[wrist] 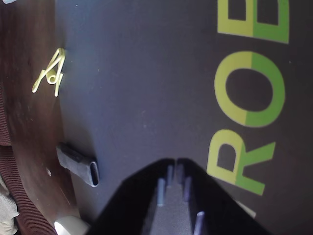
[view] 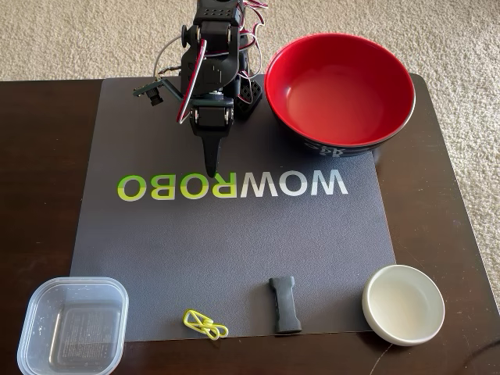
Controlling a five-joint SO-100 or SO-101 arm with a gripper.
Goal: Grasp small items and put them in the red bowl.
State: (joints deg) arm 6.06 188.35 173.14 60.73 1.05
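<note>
The red bowl (view: 340, 90) stands at the back right of the mat. It is glossy red inside and holds nothing. Along the front edge lie a clear square container (view: 74, 326), a yellow wire clip (view: 205, 325) (wrist: 51, 73), a black bone-shaped piece (view: 284, 304) (wrist: 78, 164) and a small white dish (view: 403, 304) (wrist: 71, 226). My gripper (view: 210, 166) (wrist: 173, 164) hangs at the back of the mat, pointing down over the printed letters, jaws shut with nothing in them. It is far from every item.
A dark grey mat (view: 234, 250) with "WOWROBO" lettering covers most of the dark wooden table (view: 39, 172). Beige carpet lies beyond the table. The arm's base (view: 223, 86) stands just left of the bowl.
</note>
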